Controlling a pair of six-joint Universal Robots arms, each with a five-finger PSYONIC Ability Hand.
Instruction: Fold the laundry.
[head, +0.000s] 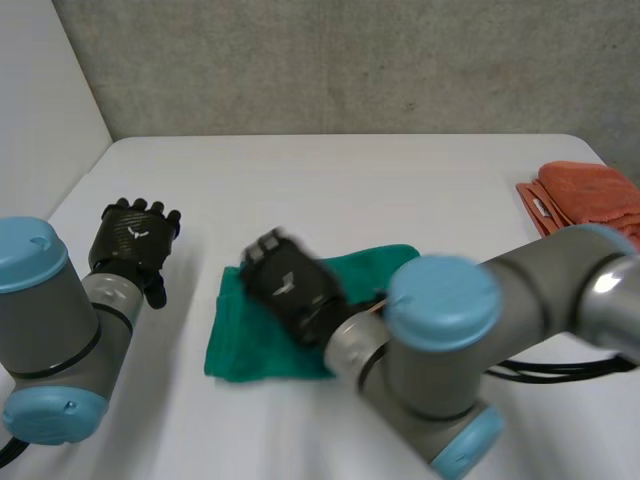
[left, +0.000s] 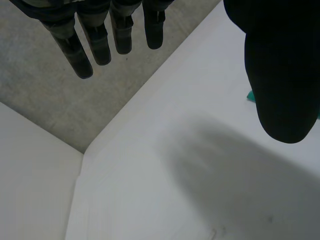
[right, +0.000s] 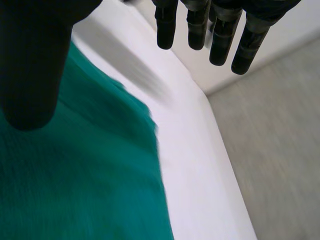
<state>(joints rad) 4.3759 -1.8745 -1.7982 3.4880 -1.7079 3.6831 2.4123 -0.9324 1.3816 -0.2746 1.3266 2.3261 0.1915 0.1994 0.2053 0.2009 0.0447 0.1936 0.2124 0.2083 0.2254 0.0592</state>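
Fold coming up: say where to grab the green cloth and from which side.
I'd take the green cloth at its left edge, coming from above: it lies flat on the table, so only an edge can be pinched, and the open right robot hand hangs over that half.

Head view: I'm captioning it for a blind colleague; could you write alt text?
The robot's right hand, fingers straight, is over a green cloth in the middle of a white table. Its left hand is open over bare table beside it, and a folded orange cloth lies at the table's right edge.
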